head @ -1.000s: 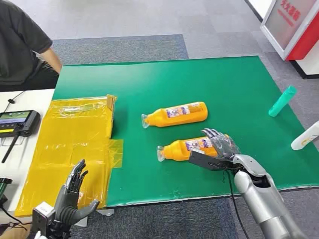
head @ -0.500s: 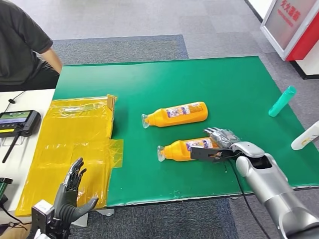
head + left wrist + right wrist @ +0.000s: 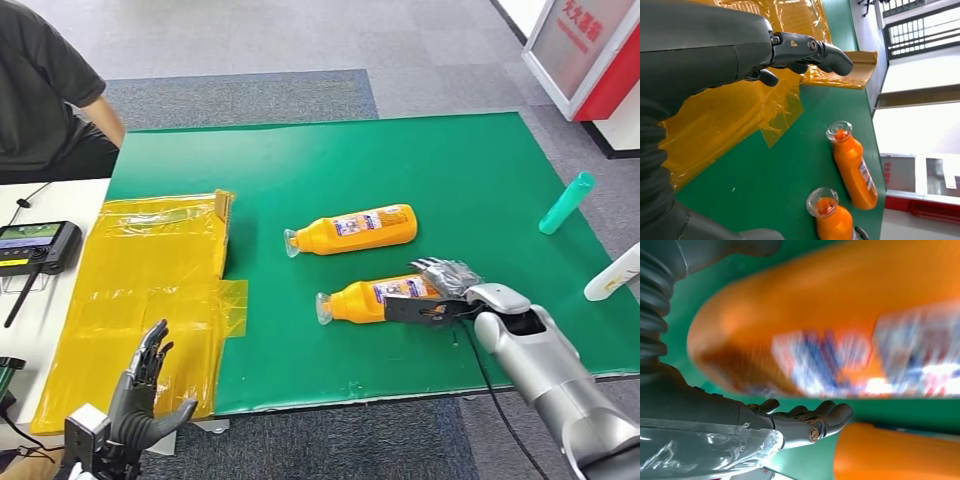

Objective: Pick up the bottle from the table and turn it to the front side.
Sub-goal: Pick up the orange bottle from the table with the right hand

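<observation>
We are at the grasp: our right hand (image 3: 445,290) cups the nearer orange bottle (image 3: 373,298), fingers (image 3: 438,268) not yet visibly closed; next, close, lift, then rotate

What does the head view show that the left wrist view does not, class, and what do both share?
Head view alone: the right hand at the near orange bottle's base, a teal bottle, a white bottle, a seated person. Left wrist view alone: barred windows. Shared: both orange bottles, the far one too, yellow plastic sheet, green mat, left hand.
</observation>
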Motion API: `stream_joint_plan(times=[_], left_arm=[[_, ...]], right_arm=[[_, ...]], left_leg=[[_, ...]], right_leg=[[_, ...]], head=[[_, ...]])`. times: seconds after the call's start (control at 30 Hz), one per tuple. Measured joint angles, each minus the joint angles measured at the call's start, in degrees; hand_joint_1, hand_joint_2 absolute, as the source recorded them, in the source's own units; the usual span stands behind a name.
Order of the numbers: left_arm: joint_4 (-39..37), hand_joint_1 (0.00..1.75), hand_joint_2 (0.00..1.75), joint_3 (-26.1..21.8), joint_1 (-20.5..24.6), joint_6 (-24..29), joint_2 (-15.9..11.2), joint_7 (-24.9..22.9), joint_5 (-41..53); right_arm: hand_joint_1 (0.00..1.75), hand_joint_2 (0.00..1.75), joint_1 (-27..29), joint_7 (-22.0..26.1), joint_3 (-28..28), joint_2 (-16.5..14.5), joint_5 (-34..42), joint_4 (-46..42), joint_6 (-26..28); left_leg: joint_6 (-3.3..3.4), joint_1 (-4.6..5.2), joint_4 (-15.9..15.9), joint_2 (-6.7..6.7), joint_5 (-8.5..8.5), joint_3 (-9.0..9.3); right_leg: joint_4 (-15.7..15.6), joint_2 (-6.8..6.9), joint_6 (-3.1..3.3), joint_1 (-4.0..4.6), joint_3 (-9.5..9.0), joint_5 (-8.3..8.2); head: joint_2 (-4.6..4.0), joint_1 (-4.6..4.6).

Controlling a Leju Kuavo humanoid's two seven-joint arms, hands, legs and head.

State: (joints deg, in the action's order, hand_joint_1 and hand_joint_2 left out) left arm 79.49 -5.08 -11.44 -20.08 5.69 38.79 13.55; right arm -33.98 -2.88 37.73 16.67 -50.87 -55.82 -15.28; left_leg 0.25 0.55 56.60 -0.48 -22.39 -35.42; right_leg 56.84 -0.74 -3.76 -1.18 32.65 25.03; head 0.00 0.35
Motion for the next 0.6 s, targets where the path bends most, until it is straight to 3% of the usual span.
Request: stream_joint_plan(times=[0.4, 0.43, 0.57, 0.6], left_arm=[[0.0, 0.00, 1.75, 0.0, 0.6, 0.5, 0.1, 0.0, -0.6], [0.0, 0.00, 1.75, 0.1, 0.6, 0.5, 0.1, 0.0, -0.8], [0.0, 0.00, 1.75, 0.3, 0.6, 0.8, 0.1, 0.0, -1.0], [0.0, 0.00, 1.75, 0.4, 0.6, 1.0, 0.1, 0.0, -1.1]], right_arm=[[0.00, 1.75, -3.4, -0.7, 2.9, 2.1, 1.2, 0.0, -2.7], [0.06, 1.75, -3.4, -0.7, 3.1, 2.1, 1.3, 0.0, -2.9], [1.71, 1.75, -3.9, -0.4, 4.0, 2.2, 1.8, 0.6, -3.5], [1.75, 1.75, -4.1, -0.2, 4.2, 2.2, 1.9, 0.8, -3.8]], left_leg=[[0.04, 0.01, 0.0, 0.00, 0.02, 0.00], [0.04, 0.01, 0.0, 0.00, 0.02, 0.00], [0.04, 0.01, 0.0, 0.00, 0.02, 0.00], [0.04, 0.01, 0.0, 0.00, 0.02, 0.00]], right_leg=[[0.0, 0.00, -0.04, -0.01, -0.02, -0.04], [0.0, 0.00, -0.04, -0.01, -0.01, -0.04], [0.0, 0.00, -0.04, -0.01, -0.02, -0.04], [0.0, 0.00, -0.04, -0.01, -0.02, -0.04]], head=[[0.00, -0.01], [0.00, -0.01], [0.00, -0.01], [0.00, 0.00]])
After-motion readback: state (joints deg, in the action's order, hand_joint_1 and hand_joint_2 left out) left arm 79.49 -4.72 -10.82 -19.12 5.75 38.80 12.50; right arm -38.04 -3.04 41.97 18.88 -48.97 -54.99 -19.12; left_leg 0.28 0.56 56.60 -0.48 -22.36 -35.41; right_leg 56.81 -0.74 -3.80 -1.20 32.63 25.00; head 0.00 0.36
